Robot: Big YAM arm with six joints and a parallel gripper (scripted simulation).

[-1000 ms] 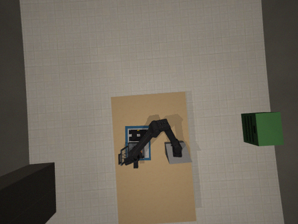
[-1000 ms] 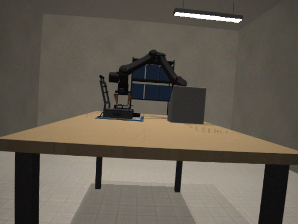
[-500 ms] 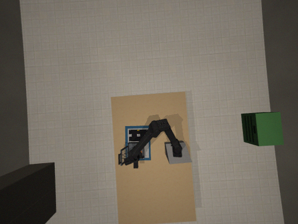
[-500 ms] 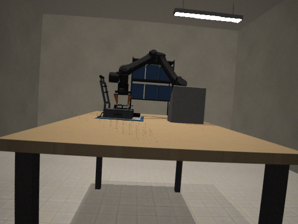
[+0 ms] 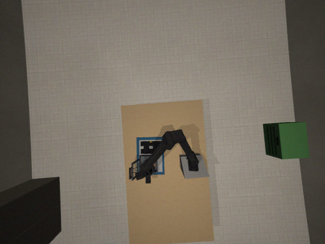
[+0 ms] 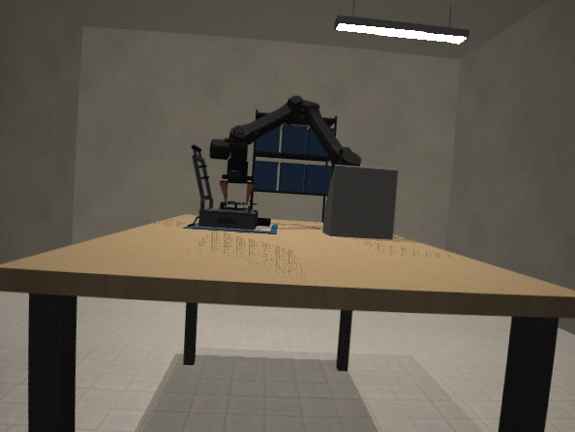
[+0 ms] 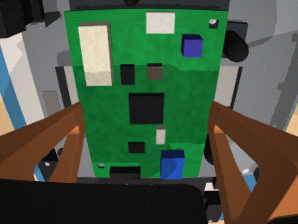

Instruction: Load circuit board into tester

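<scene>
Claw Is Gripping Circuit Board Over the Tester

The claw (image 5: pixel 149 170) (image 6: pixel 236 201) (image 7: pixel 146 111) is pointing straight down with its two fingers set well apart, closing on the circuit board (image 6: pixel 234 203) (image 7: pixel 115 125). The board is lying between the fingertips, one long edge meeting each, and is facing up over the tester (image 6: pixel 227 219) (image 7: pixel 45 75). Whether it is sitting fully down on the pins is not possible to tell.

The board is a flat, glossy green rectangle, with a darker band of shadow crossing its middle. A square black chip (image 7: pixel 146 108) is occupying its centre. A tall cream block (image 7: pixel 96 55) is standing near one corner, a white block (image 7: pixel 160 23) beside it along the short end, and a small violet-blue cube (image 7: pixel 192 46) near the other corner. A brighter blue block (image 7: pixel 172 164) is rising at the opposite end.

The fingers are showing matt orange-brown, tapering, with triangular openings. The tester is a low, dark grey box with slots in its side; its slender framed lid (image 5: pixel 134 169) (image 6: pixel 202 179) is standing open, leaning slightly outward. A blue-bordered mat (image 5: pixel 163 164) (image 6: pixel 274 230) is lying beneath it on the pale, wood-toned surface (image 5: pixel 169 205) (image 6: pixel 271 262).
</scene>
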